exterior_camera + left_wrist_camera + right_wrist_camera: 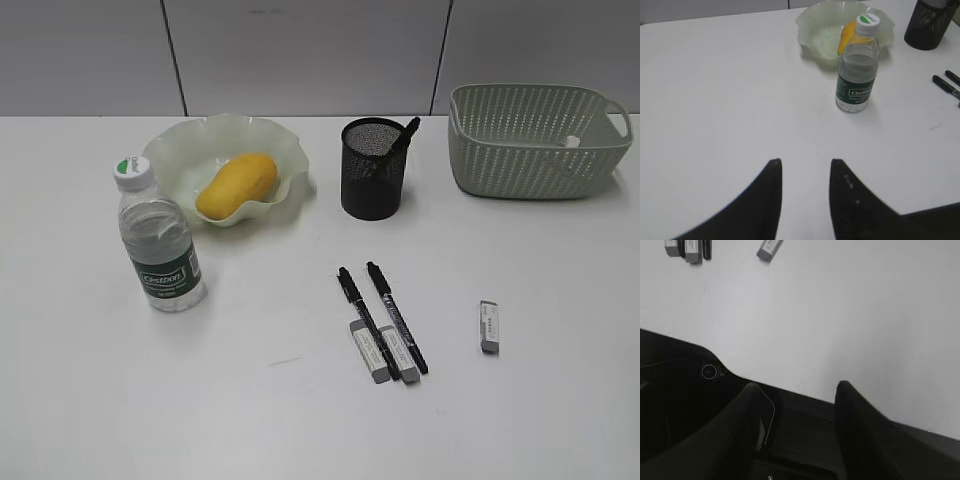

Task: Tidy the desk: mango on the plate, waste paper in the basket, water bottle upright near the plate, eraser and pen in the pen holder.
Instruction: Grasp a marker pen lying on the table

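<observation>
At the upper left of my right wrist view, the erasers [682, 247] lie on the counter [840, 315], well ahead and left of my right jaws [800, 405], parted and empty. My left jaws [805, 172] too stand parted, empty.

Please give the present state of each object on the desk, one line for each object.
mango: lying in the plate
water bottle: upright, capped
pen holder: upright, one pen inside
basket: upright, small white item inside
two pens: lying on desk
three erasers: lying on desk
</observation>
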`<state>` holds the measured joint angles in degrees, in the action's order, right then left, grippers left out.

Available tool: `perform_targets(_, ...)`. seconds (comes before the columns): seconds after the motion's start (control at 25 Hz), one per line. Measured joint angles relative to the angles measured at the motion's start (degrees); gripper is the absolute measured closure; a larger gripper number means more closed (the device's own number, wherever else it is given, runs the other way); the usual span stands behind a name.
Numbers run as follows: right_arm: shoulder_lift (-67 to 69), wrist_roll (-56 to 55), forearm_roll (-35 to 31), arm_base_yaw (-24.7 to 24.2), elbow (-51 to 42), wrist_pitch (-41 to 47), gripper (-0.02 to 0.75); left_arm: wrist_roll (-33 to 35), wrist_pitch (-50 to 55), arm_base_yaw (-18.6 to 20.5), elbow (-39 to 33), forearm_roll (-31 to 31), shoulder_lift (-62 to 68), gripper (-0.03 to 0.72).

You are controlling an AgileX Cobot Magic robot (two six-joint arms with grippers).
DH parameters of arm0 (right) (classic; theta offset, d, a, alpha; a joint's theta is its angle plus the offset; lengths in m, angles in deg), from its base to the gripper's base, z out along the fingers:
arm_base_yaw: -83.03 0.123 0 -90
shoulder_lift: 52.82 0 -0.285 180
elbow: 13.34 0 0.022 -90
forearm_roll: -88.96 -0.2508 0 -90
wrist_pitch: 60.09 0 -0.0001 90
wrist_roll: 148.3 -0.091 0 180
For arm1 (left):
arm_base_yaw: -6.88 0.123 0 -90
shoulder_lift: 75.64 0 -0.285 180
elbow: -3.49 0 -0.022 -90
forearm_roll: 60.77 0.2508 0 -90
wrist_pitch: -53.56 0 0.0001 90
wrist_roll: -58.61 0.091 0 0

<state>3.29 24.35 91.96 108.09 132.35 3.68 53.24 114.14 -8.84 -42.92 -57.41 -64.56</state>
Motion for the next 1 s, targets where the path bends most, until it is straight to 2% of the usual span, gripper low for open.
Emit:
perform_targets(0.16,-18.74,0.76,0.0,0.0,-6.05,3.86,0.353,2.65,-1.59,0.0,1.12,-1.85,5.25,0.404)
perform_targets(0.32,-34.04,1.66,-1.78,0.0,-10.09,4.81,0.353,8.55,-6.12,0.0,4.28,-7.06,14.1,0.287)
perform_targets(0.4,-39.81,2.09,-2.48,0.0,-10.66,5.11,0.353,11.01,-7.89,0.0,6.04,-10.15,19.51,0.251)
perform_targets(0.56,-47.31,3.15,-2.68,0.0,-11.26,3.64,0.37,16.48,-13.64,-0.36,10.96,-17.74,31.01,0.276)
perform_targets(0.68,-48.66,3.41,-2.39,0.0,-12.44,-0.56,0.384,19.63,-18.12,-1.99,14.88,-20.52,39.61,0.291)
perform_targets(0.76,-48.74,3.66,-2.39,0.0,-13.56,-2.67,0.387,20.17,-20.21,-4.9,17.79,-20.86,46.65,0.294)
perform_targets(0.88,-48.77,3.95,-2.44,0.0,-13.72,-3.53,0.387,19.21,-23.89,-13.68,21.36,-20.11,55.28,0.302)
perform_targets(0.92,-48.81,4.0,-2.44,0.0,-13.72,-3.72,0.388,16.48,-25.82,-17.98,22.94,-18.24,57.92,0.303)
perform_targets(1.0,-48.81,4.0,-2.44,0.0,-13.72,-3.91,0.388,6.44,-28.44,-27.28,26.74,-8.09,65.5,0.306)
